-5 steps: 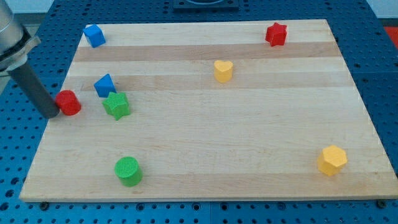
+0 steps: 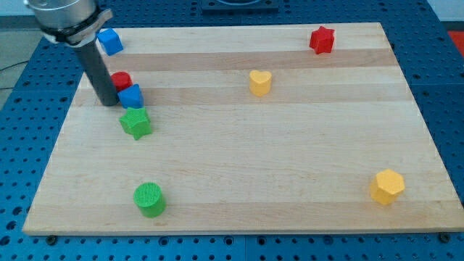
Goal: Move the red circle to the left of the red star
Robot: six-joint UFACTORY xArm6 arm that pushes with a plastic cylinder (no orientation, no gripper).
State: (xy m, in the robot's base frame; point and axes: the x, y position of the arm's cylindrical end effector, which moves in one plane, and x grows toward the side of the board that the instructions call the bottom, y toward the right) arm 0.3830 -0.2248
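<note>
The red circle [image 2: 122, 80] lies near the board's left edge, partly hidden behind my rod. The red star [image 2: 321, 39] sits at the view's top right, far from it. My tip [image 2: 109, 102] rests on the board just left of and below the red circle, touching or almost touching it. A blue triangular block [image 2: 132, 96] sits right against the red circle's lower right side, next to my tip.
A green star [image 2: 135, 123] lies just below the blue triangular block. A blue block [image 2: 109, 41] is at the top left, a yellow heart [image 2: 260, 82] near the top middle, a green circle [image 2: 149, 199] at the bottom left, a yellow hexagon [image 2: 386, 186] at the bottom right.
My tip has moved right and up the view. The red circle has gone up and right with it, now above the blue triangular block, which shifted slightly right.
</note>
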